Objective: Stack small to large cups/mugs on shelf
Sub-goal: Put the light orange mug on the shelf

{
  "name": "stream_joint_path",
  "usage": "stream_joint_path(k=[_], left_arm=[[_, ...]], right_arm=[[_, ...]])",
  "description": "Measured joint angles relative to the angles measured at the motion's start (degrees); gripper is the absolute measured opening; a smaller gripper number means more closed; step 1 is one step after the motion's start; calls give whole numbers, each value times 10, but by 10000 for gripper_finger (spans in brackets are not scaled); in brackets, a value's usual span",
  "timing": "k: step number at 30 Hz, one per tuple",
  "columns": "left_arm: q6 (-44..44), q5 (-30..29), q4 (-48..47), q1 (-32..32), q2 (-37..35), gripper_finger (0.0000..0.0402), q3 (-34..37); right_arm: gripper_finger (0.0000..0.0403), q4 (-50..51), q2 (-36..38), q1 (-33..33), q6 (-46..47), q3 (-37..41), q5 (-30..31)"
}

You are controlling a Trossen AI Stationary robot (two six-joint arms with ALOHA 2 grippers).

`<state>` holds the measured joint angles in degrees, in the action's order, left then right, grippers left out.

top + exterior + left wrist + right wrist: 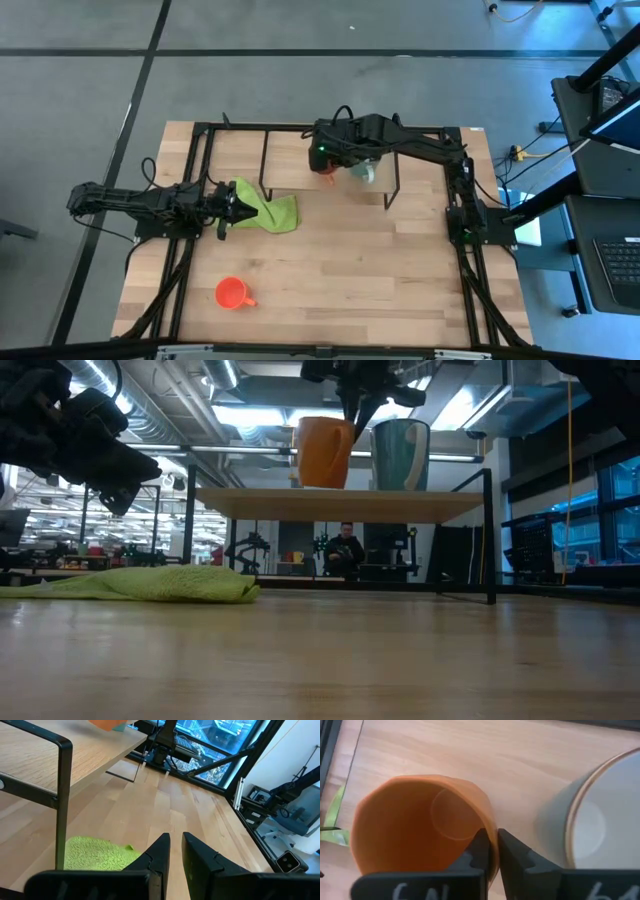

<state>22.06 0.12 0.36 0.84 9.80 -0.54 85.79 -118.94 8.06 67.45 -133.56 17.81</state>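
Observation:
The brown-orange mug (325, 452) and the pale green mug (400, 455) stand upright side by side on the light-wood shelf (340, 505). My right gripper (492, 842) comes down from above onto the brown-orange mug (420, 825) and is shut on it. The pale green mug (600, 820) with its cream inside is just beside it. The orange-red mug (231, 292) stands alone on the tabletop toward the near left. My left gripper (230, 205) hovers over the edge of the lime-green cloth (270, 212), fingers drawn together, holding nothing. My right gripper holds the brown-orange mug by its rim wall (491, 832) on the side toward the pale green mug. One finger (479, 851) is inside the mug and the other (514, 854) outside. The fingers point down from above. The mug stands upright with its base on the shelf (325, 486).
The shelf's thin black legs (490, 540) and frame (62, 795) stand on the tabletop between the arms. The cloth (150, 582) lies flat left of the shelf. Bare tabletop (380, 280) spreads across the near and right part. A person (345, 550) sits far behind the table.

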Motion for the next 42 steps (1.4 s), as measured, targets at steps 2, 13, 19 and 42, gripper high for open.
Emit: stream_joint_path(k=[2,13,19,42], left_arm=[[0,0,0,0,0,43,0],[-2,0,0,0,0,43,0],[-2,0,0,0,0,43,0],[-2,10,1,0,0,43,0]], right_arm=[[26,5,-3,0,3,0,-8],[31,23,-9,0,10,0,-10],[32,18,-9,0,4,0,4],[53,8,-9,0,-17,0,8]])
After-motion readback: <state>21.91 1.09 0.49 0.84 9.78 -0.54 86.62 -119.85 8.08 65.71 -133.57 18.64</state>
